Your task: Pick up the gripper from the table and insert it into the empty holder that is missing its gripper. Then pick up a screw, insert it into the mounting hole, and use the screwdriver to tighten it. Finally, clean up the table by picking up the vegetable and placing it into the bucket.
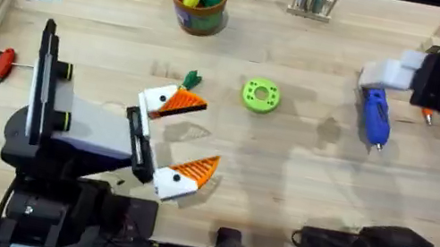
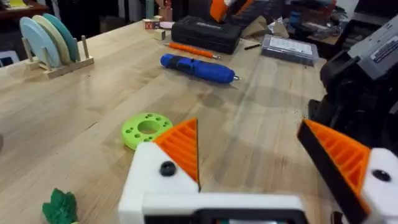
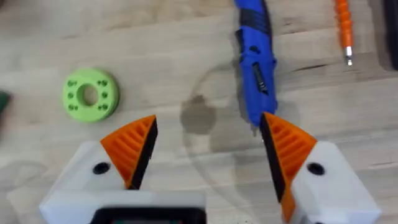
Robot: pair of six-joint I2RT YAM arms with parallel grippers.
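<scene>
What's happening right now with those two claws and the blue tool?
Left claw open, empty, beside the vegetable. Right claw open, hovering above the screwdriver, not gripping. Green disc lies between; nothing blocks the screwdriver.

My gripper (image 2: 249,162) gapes wide; green disc (image 2: 147,129) near it, blue screwdriver (image 2: 198,68) farther, vegetable (image 2: 60,206) beside me.

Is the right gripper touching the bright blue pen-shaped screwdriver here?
Cannot tell. In the right wrist view the right gripper, jaws open, has one orange pad overlapping the bright blue pen-shaped screwdriver's tip; no contact or gap shows.
</scene>
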